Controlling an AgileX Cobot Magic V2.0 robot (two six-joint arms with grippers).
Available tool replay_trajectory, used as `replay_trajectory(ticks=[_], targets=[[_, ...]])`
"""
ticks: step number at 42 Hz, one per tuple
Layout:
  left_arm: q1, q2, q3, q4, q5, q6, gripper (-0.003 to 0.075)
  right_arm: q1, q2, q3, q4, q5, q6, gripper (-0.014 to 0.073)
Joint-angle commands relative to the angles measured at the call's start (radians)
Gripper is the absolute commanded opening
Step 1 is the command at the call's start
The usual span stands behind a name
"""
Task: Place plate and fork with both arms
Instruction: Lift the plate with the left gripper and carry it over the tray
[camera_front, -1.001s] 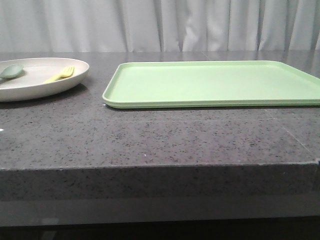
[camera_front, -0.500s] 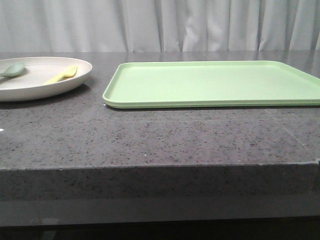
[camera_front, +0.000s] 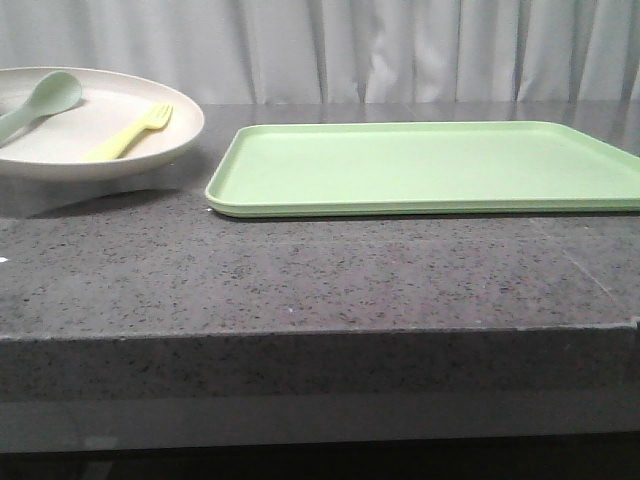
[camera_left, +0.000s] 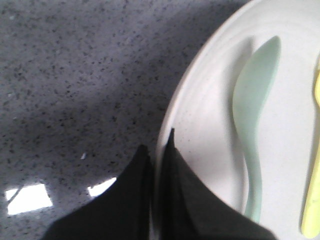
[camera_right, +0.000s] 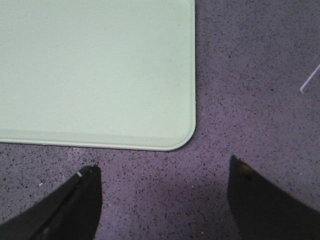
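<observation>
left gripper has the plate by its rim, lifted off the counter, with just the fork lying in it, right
Not quite. The plate carries two utensils, not one: the fork and a pale green spoon lie side by side in it, as the front and left wrist views show. The rest holds: the left gripper pinches the rim, and the plate hangs clear of the counter.

A pale pleated curtain (camera_front: 400, 50) hangs behind the speckled grey stone counter (camera_front: 320, 280).
</observation>
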Motion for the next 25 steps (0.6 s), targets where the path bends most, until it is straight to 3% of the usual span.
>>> replay_trajectory(ticks=[1, 11, 25], targets=[[-0.004, -0.071, -0.030, -0.125, 0.029, -0.034, -0.0018, -0.005, -0.005, -0.032, -0.002, -0.069, -0.003, 0.0549], [-0.037, -0.071, -0.030, -0.223, 0.029, -0.072, -0.0018, -0.005, -0.005, -0.032, -0.002, -0.069, -0.003, 0.0549], [-0.212, -0.071, -0.030, -0.216, 0.003, -0.179, -0.0018, -0.005, -0.005, -0.032, -0.002, -0.069, -0.003, 0.0549]])
